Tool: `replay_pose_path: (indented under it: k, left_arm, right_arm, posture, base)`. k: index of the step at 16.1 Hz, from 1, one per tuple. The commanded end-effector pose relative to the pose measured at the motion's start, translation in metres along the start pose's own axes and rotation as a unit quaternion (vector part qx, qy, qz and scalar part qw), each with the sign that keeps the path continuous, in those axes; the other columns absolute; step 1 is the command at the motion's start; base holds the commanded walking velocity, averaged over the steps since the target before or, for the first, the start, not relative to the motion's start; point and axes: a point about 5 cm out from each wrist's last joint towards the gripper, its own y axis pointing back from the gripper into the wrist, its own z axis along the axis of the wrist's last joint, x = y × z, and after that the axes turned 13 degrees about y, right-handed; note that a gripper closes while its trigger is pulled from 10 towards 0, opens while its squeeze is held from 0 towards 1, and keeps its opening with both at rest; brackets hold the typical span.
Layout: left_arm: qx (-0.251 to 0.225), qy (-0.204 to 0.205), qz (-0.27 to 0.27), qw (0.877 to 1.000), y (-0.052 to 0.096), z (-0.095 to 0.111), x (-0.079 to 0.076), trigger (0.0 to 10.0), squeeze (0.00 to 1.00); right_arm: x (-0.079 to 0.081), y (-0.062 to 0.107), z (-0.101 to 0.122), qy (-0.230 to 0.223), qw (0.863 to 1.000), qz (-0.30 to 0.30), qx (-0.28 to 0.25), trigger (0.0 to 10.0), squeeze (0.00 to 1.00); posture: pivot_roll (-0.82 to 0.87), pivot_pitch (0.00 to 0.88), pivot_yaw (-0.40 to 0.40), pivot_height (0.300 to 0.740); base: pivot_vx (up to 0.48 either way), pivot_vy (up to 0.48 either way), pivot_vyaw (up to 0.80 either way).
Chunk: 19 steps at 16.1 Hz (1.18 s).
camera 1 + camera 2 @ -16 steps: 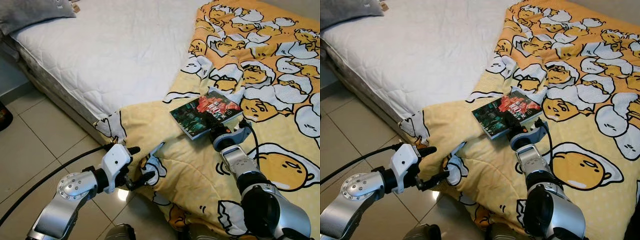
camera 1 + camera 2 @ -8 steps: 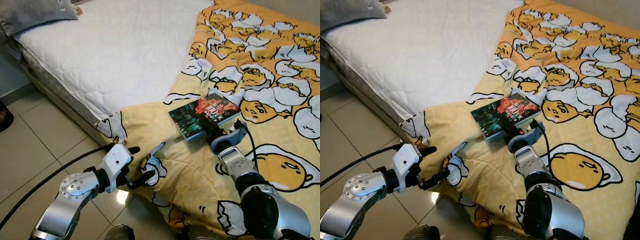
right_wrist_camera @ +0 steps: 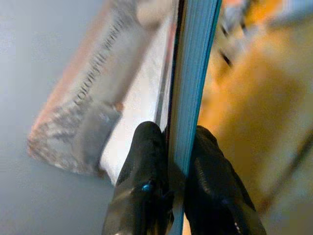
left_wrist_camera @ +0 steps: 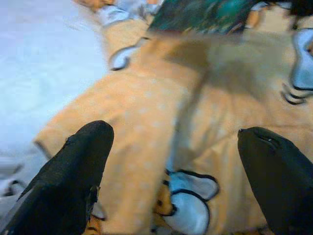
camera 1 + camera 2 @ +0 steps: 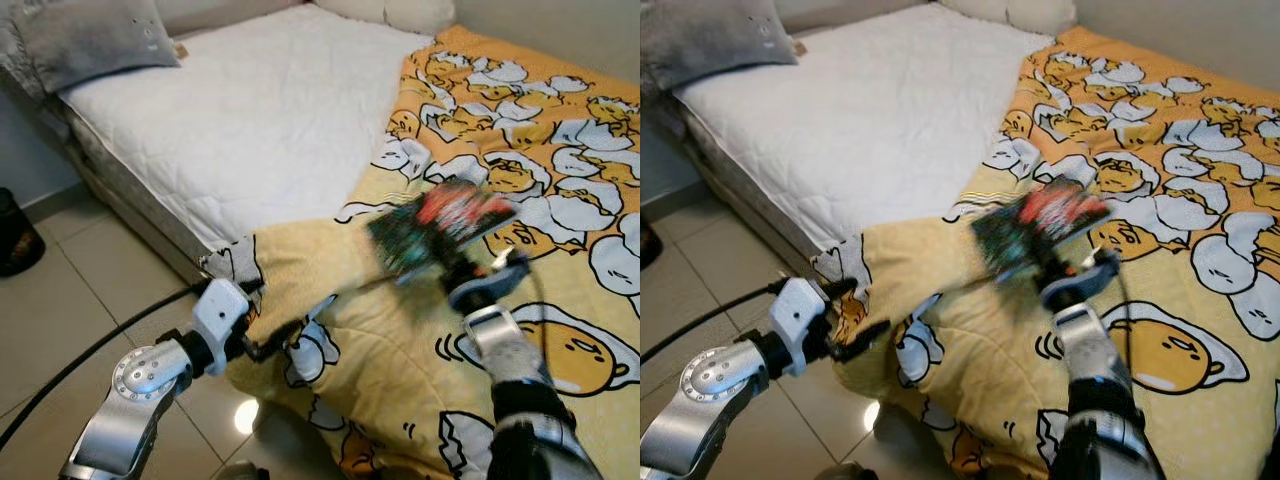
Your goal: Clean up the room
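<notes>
- Clearly the step in hand is clearing the bed: the right gripper [image 3: 168,161] is clenched on the edge of a thin glossy book with a red and dark green cover [image 5: 440,228], raised, apparently clear of the yellow cartoon-egg quilt [image 5: 560,180], though blur hampers judgement.
- Next, it needs carrying somewhere proper without slipping.
- At eight o'clock, the left gripper [image 4: 171,161] hangs spread wide beside the quilt's drooping corner, holding nothing.

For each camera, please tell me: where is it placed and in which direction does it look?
Head stereo pair: looks forward and down at the bed, both silver arms showing.
Left wrist: looks along open jaws at the yellow blanket.
Right wrist: looks along jaws clamping the book.
Shared: the book's blurred corner also appears in the left wrist view.
</notes>
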Motion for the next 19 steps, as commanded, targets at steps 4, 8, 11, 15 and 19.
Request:
replay_pose_path:
  k: [4,8,11,15,19]
  left_arm:
    - [-0.036,-0.003,0.132,0.991,-0.002,0.005,0.014,10.0,0.00]
    - [-0.053,-0.007,0.217,0.975,-0.002,0.009,0.016,10.0,0.00]
    - [-0.088,-0.042,0.264,0.960,-0.004,0.014,0.020,10.0,0.00]
    - [-0.146,-0.037,0.255,0.955,-0.012,0.028,0.018,10.0,0.00]
    - [-0.163,-0.040,0.267,0.949,-0.016,0.028,0.021,10.0,0.00]
  right_arm:
    - [0.024,0.012,0.036,0.220,0.973,-0.029,-0.059,10.0,0.00]
    - [0.027,0.027,0.013,0.357,0.930,-0.088,-0.017,10.0,0.00]
    - [0.026,0.033,-0.002,0.395,0.912,-0.108,0.003,10.0,0.00]
    - [0.026,0.038,-0.003,0.414,0.897,-0.153,-0.019,10.0,0.00]
    - [0.024,0.042,-0.004,0.410,0.894,-0.179,-0.025,10.0,0.00]
  posture:
    - [0.06,0.000,-0.013,0.740]
    - [0.06,0.000,-0.020,0.740]
    - [0.05,0.000,0.004,0.740]
    - [0.03,0.000,0.041,0.740]
    - [0.02,0.000,0.058,0.740]
  base:
    - [0.000,0.000,0.00]
    - [0.000,0.000,-0.40]
    - [0.000,0.000,-0.79]
    - [0.000,0.000,-0.80]
    - [0.000,0.000,-0.80]
